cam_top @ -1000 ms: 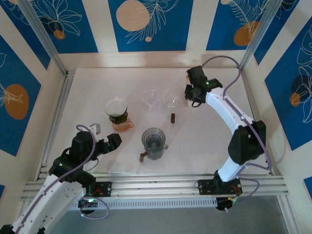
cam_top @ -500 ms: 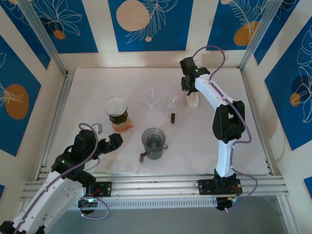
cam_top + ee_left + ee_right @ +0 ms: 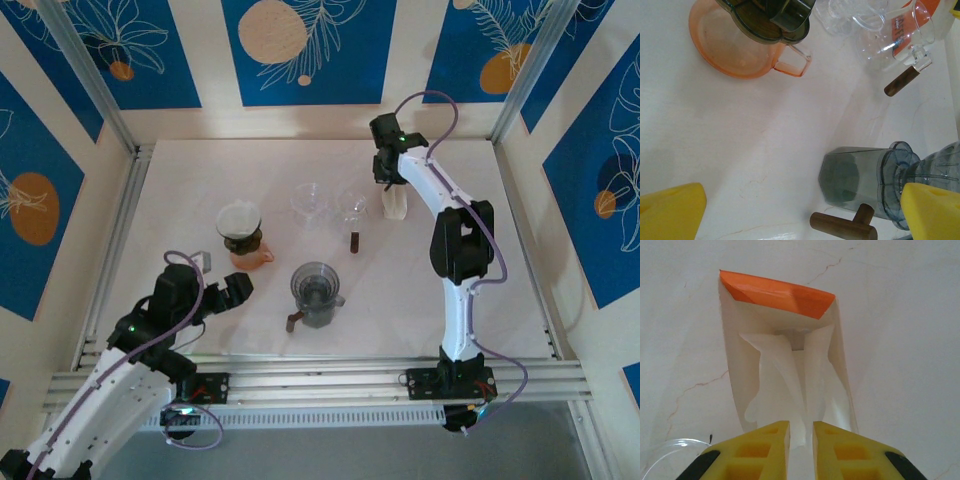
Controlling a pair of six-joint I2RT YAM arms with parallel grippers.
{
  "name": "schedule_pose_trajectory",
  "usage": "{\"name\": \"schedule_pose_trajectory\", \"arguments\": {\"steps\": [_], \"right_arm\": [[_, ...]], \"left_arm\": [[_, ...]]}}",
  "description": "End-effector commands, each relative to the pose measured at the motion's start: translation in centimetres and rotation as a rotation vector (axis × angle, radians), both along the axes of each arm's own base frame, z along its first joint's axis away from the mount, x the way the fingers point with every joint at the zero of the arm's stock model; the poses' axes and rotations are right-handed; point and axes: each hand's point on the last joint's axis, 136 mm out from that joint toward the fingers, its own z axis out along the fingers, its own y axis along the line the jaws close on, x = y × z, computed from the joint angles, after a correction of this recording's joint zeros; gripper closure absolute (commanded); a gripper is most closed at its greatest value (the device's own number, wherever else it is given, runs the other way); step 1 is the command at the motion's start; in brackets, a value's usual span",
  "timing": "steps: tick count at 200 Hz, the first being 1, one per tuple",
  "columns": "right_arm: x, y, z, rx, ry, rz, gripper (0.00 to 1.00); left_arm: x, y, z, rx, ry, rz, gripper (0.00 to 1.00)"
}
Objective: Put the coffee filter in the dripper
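Coffee filter [image 3: 785, 385] in pouch [image 3: 777, 292] right of glass jug [image 3: 352, 211]; grey jug nearest; dripper [image 3: 238, 222] seemingly atop mug [image 3: 252, 256], left.

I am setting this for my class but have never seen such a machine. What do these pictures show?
Two white robot arms, each ending in a two-finger gripper, are bolted to a white table. One picture looks down from above; the others come from cameras on the wrists. On it stand an orange glass jug topped by a dark dripper, two clear glass cups and a grey translucent vessel with a wooden handle. The left gripper is open and empty. The right gripper reaches for a white paper coffee filter in an orange-topped white pouch.
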Motion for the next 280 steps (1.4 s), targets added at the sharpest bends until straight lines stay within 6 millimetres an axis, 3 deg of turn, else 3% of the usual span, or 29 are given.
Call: {"name": "schedule_pose_trajectory", "arguments": {"steps": [1, 159, 192, 207, 280], "right_arm": [[0.6, -0.2, 0.2, -0.015, 0.001, 0.005, 0.79], [1.0, -0.4, -1.9, -0.017, 0.044, -0.004, 0.79], [1.0, -0.3, -1.7, -0.011, 0.041, 0.001, 0.92], [1.1, -0.2, -1.3, -0.007, 0.031, 0.006, 1.0], [0.7, 1.0, 3.9, 0.018, -0.103, 0.031, 1.0]], "left_arm": [[0.3, 0.0, 0.4, 0.002, -0.024, -0.003, 0.0], [0.3, 0.0, 0.4, 0.003, -0.022, -0.002, 0.0], [0.3, 0.0, 0.3, 0.001, -0.019, -0.001, 0.0], [0.3, 0.0, 0.3, 0.0, -0.019, -0.002, 0.0], [0.2, -0.1, 0.2, -0.004, -0.018, -0.005, 0.0]]}}
